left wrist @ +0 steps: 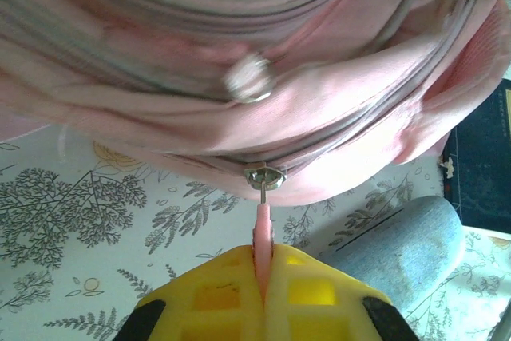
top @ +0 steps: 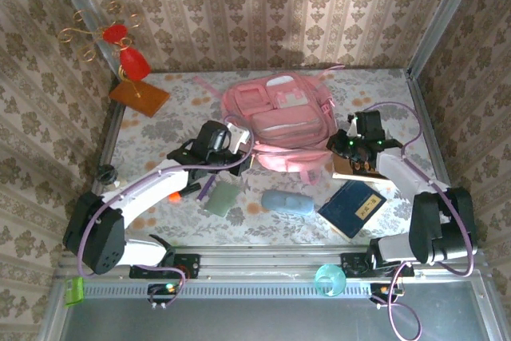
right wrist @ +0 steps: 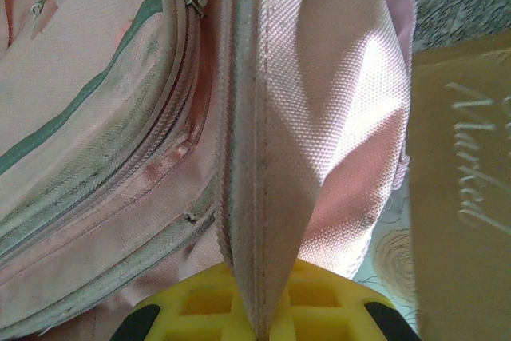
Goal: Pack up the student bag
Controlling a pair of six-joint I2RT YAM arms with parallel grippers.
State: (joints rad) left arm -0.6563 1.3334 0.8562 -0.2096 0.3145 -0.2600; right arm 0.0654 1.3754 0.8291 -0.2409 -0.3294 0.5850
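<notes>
The pink student bag (top: 281, 121) lies flat in the middle of the table, pockets up. At its left side my left gripper (top: 236, 148) is shut on a pink zipper pull (left wrist: 263, 233). That pull hangs from a metal slider (left wrist: 264, 176) on the bag's lower edge (left wrist: 319, 109). The yellow fingers (left wrist: 211, 297) pinch the pull tight. My right gripper (top: 345, 146) is at the bag's right side, shut on a fold of the bag's fabric edge (right wrist: 267, 197) beside a zipper track. Its yellow fingers (right wrist: 196, 305) clamp the seam between them.
A dark blue book (top: 352, 207), a blue-grey pouch (top: 288, 202), a green case (top: 220, 196) and a tan book (top: 358, 167) lie in front of the bag. A wooden stand with red ornaments (top: 137, 93) is at the back left. A teal cup (top: 328, 280) sits near the arm bases.
</notes>
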